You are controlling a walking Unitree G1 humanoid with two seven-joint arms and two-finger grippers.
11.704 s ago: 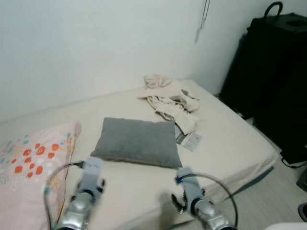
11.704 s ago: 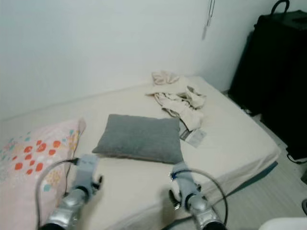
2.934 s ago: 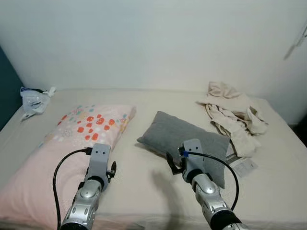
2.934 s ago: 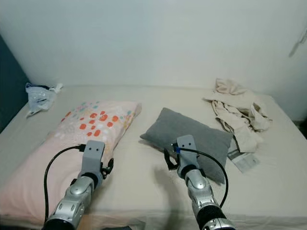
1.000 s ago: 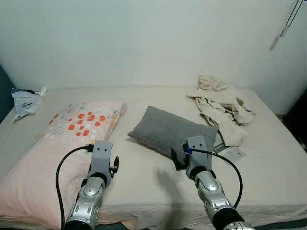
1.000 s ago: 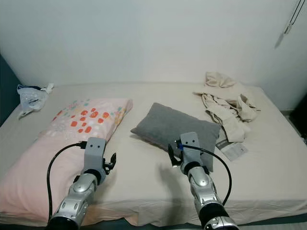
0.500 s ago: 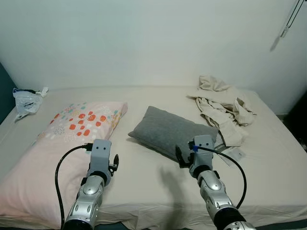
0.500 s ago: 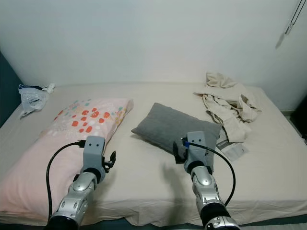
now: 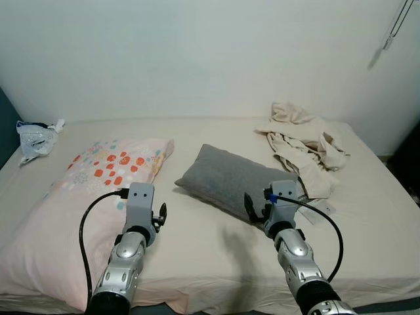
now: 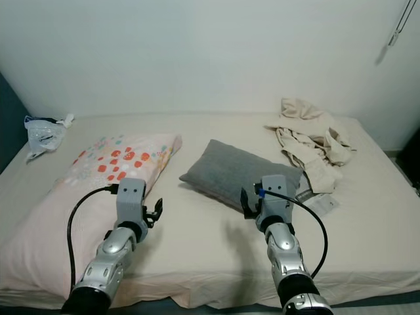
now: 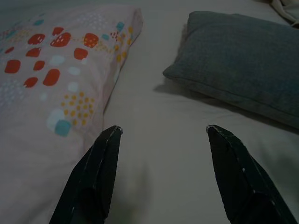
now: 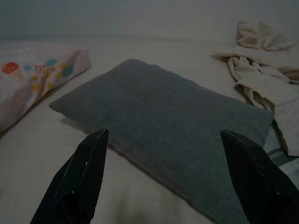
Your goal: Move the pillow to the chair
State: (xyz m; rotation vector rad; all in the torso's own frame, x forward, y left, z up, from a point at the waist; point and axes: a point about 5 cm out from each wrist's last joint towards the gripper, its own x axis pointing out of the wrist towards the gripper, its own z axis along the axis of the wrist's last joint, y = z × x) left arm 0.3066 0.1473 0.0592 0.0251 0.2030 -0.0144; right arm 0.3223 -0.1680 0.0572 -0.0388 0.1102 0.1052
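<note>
Grey pillow (image 9: pixel 233 182) lies flat mid-bed, long axis diagonal: one short end points toward the far-left and the patterned pillow, the other toward the near-right and the clothes. Not lifted, nothing gripping it.

Right pincer (image 12: pixel 163 172) hovers well above the bed at the pillow's near long edge, aimed straight across it, fingers (image 12: pixel 79 175) spread wide apart, holding nothing. In the head view it sits at the pillow's near-right corner (image 9: pixel 257 209).

Left pincer (image 11: pixel 163 170) also spread apart and holding nothing, well above the bare sheet in the gap between the two pillows, pointing at that gap; seen from the head at (image 10: pixel 155 211), beside the pink pillow's near edge.

Pink pillow with red, yellow and teal dots (image 9: pixel 85 197) lies to the left of the grey one, apart from it. Heap of cream clothes (image 9: pixel 302 147) at the far right of the bed, near the grey pillow's right end; a paper tag (image 10: pixel 319 205) lies on the sheet beside it. Crumpled plastic bag (image 9: pixel 34 136) at the bed's far-left corner. Beige bed (image 9: pixel 197 256) against a white wall (image 9: pixel 197 59).
</note>
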